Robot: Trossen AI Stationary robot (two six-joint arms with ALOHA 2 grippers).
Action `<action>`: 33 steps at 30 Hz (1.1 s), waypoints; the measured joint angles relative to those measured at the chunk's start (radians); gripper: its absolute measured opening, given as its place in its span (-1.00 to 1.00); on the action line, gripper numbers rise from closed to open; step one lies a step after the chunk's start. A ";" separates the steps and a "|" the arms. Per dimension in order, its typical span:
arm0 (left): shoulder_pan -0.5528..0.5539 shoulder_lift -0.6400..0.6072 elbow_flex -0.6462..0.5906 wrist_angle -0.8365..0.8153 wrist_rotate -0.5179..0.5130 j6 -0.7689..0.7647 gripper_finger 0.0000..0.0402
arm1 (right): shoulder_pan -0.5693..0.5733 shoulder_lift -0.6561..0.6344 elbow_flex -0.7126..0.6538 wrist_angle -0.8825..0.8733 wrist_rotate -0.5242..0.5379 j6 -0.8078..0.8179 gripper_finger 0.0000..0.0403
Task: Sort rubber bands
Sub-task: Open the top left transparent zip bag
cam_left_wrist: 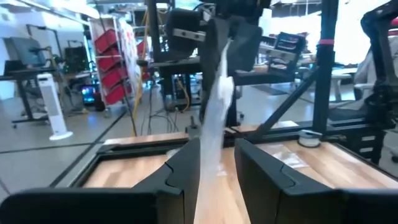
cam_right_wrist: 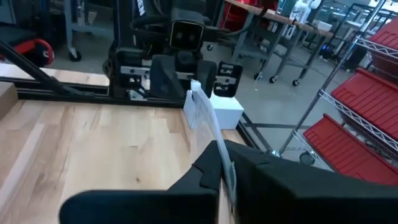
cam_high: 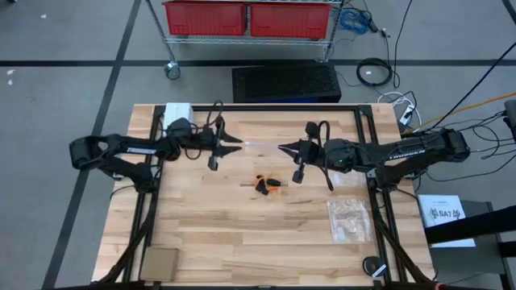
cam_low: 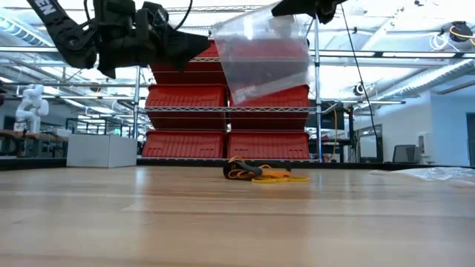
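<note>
A small heap of orange and black rubber bands [cam_high: 266,184] [cam_low: 261,173] lies on the middle of the wooden table [cam_high: 201,217]. Above it a clear plastic zip bag [cam_low: 263,55] hangs in the air between my two grippers. My right gripper [cam_high: 282,149] [cam_right_wrist: 224,152] is shut on the bag's right upper corner. My left gripper [cam_high: 239,145] [cam_left_wrist: 217,146] is open, level, with the bag's left edge [cam_left_wrist: 210,149] just beyond its fingertips. No rubber bands show inside the bag. My right gripper pinches the bag's upper corner [cam_right_wrist: 219,149] [cam_low: 303,10] between its two fingers, coming level from the table's right side. The bag is lifted clear and hangs below the fingers as a flat sheet. My left gripper has the bag's edge just beyond its open fingers; whether they touch it, I cannot tell.
More clear zip bags [cam_high: 348,219] lie by the table's right edge. A white box [cam_high: 177,110] stands at the far left corner, a brown block [cam_high: 160,262] at the near left, and a round black object [cam_high: 373,266] at the near right. Red bins [cam_low: 223,111] fill shelving beyond the far edge.
</note>
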 joint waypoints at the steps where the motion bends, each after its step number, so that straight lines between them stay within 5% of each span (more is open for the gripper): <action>1: -0.007 0.006 0.000 0.020 -0.009 0.000 -0.46 | 0.000 0.000 0.000 0.000 0.000 0.000 -1.00; 8: -0.035 0.034 0.000 0.118 -0.105 0.001 -0.46 | -0.001 0.000 0.000 0.038 -0.003 -0.009 -1.00; 23: -0.071 0.045 0.048 0.122 -0.111 0.001 -0.48 | -0.001 0.000 0.000 0.044 -0.004 -0.009 -1.00; 33: -0.085 0.045 0.054 0.062 -0.111 0.036 -0.84 | -0.001 0.000 0.000 0.063 -0.004 -0.009 -1.00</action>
